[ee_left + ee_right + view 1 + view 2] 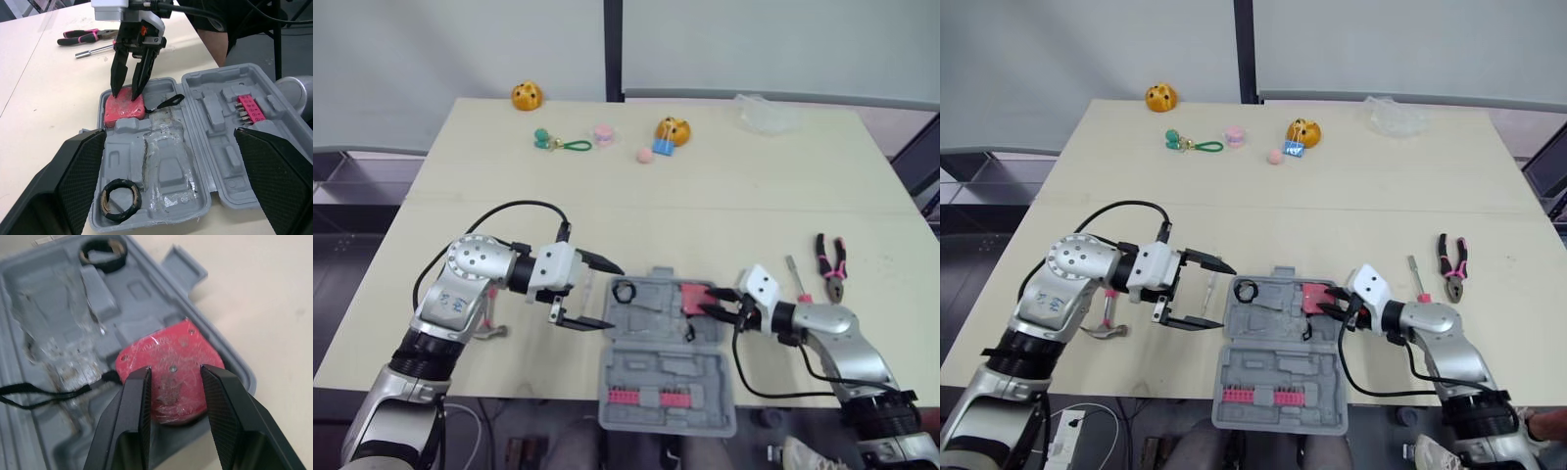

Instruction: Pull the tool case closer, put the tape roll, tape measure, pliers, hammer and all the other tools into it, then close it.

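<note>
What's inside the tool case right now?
In the tool case: a tape roll, a red tape measure with its strap, and pink bits in the other half. The right gripper, partly open, hides part of the tape measure.

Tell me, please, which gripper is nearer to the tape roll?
Left. The left gripper is open just beside the tape roll; the right gripper is across the case, over the tape measure.
</note>
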